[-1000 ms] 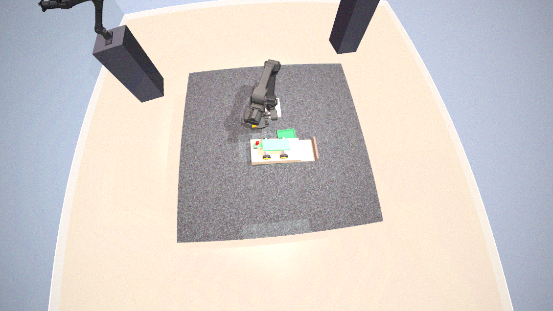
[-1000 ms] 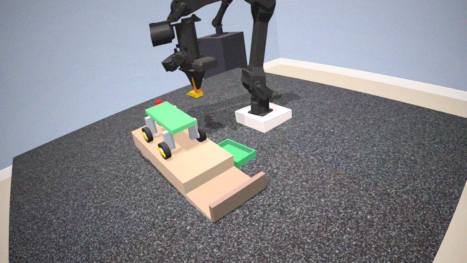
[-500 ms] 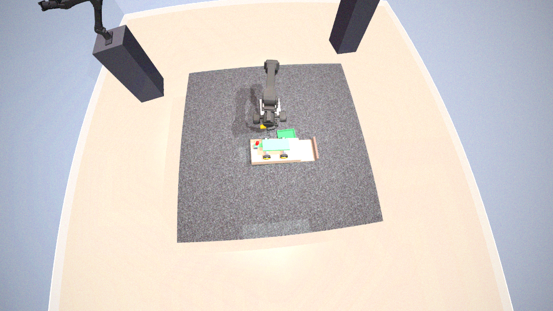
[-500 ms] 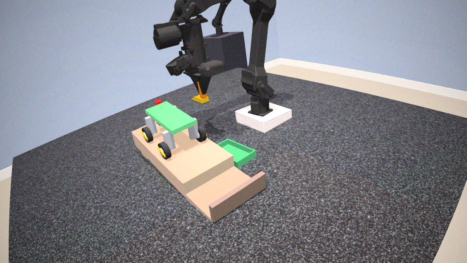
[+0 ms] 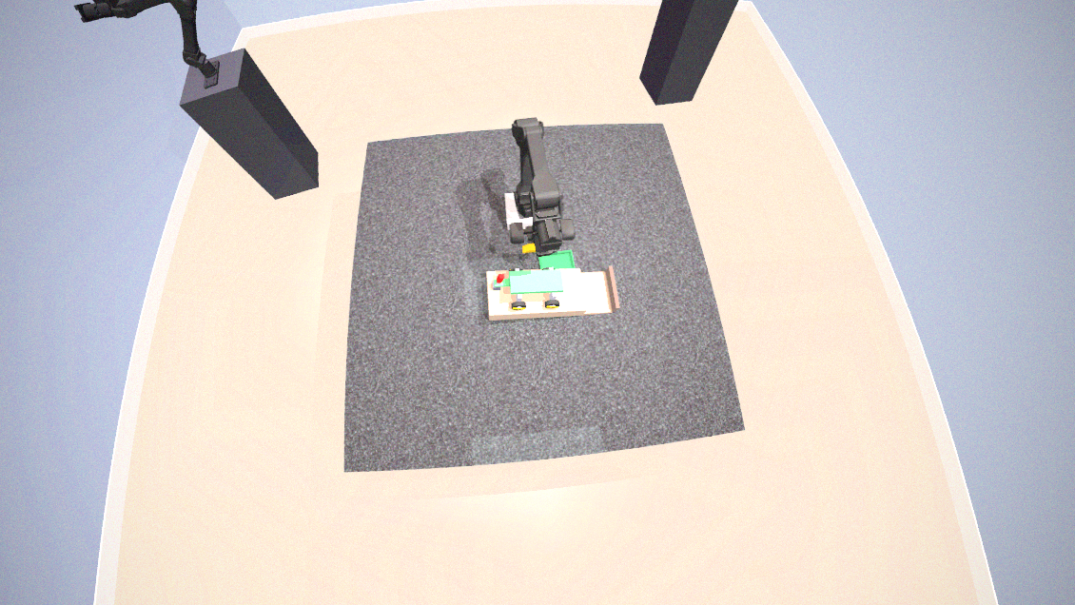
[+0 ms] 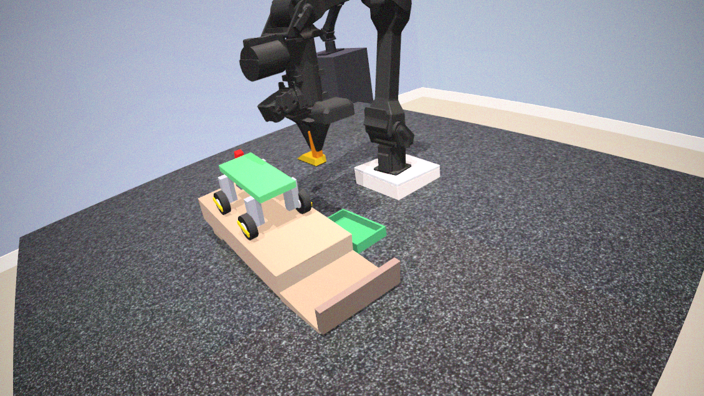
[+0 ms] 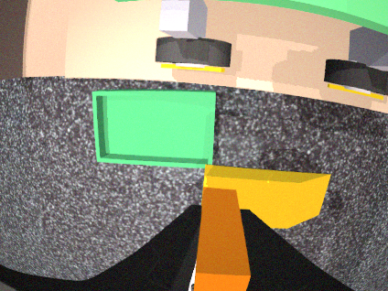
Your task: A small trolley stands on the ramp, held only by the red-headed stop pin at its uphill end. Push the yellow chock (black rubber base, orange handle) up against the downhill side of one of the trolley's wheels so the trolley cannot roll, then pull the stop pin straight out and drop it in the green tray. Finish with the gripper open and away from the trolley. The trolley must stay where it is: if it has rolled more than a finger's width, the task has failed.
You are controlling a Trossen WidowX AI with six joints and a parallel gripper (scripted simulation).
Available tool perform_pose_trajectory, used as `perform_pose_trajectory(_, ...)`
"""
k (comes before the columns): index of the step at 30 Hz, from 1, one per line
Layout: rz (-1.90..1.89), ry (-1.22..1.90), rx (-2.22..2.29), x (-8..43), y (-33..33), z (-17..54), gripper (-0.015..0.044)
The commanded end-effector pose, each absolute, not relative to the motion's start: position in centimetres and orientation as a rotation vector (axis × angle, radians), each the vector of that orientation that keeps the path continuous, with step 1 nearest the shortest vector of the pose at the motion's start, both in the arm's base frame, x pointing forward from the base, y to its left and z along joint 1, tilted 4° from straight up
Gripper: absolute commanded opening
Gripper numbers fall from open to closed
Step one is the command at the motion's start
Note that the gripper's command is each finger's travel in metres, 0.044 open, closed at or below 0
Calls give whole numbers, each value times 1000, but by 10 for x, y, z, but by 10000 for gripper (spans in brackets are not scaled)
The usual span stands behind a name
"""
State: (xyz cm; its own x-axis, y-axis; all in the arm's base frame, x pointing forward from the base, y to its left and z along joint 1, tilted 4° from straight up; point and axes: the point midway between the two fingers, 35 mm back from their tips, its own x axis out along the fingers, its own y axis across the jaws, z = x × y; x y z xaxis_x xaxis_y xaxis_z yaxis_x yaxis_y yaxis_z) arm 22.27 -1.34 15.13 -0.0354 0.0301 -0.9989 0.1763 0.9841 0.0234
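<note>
My gripper (image 6: pixel 316 145) (image 7: pixel 219 217) is shut on the orange handle of the yellow chock (image 5: pixel 528 248) (image 6: pixel 312 157) (image 7: pixel 279 199). The chock hangs in the air between the arm's base and the ramp, beside the tray. The trolley (image 5: pixel 536 282) (image 6: pixel 256 175), with a green top and black wheels, stands on the upper part of the wooden ramp (image 5: pixel 594 289) (image 6: pixel 305 241) (image 7: pixel 110 41). The red head of the stop pin (image 5: pixel 499 278) (image 6: pixel 238 154) shows at the trolley's uphill end. The green tray (image 5: pixel 557 261) (image 6: pixel 381 231) (image 7: pixel 156 162) is beside the ramp and looks empty.
A brown end board (image 5: pixel 615 286) (image 6: pixel 358 296) closes the ramp's low end. The arm's white base block (image 5: pixel 511 210) (image 6: pixel 397 187) stands behind the tray. Dark pedestals (image 5: pixel 251 127) (image 5: pixel 684 52) stand off the mat.
</note>
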Motion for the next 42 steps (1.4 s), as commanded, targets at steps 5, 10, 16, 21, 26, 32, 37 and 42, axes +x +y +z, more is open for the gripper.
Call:
perform_pose_trajectory(5,-113,1598,168,236,15,150,0)
perform_pose_trajectory(10,-112,1597,169,243,32,149,0)
perform_pose_trajectory(16,-110,1597,170,254,55,149,0)
perform_pose_trajectory(21,-108,1596,172,263,74,148,0)
perform_pose_trajectory(26,-107,1595,173,272,93,148,0)
perform_pose_trajectory(32,-136,1600,144,277,104,148,0)
perform_pose_trajectory(37,-193,1605,83,278,108,148,0)
perform_pose_trajectory(42,-193,1604,83,284,107,147,0)
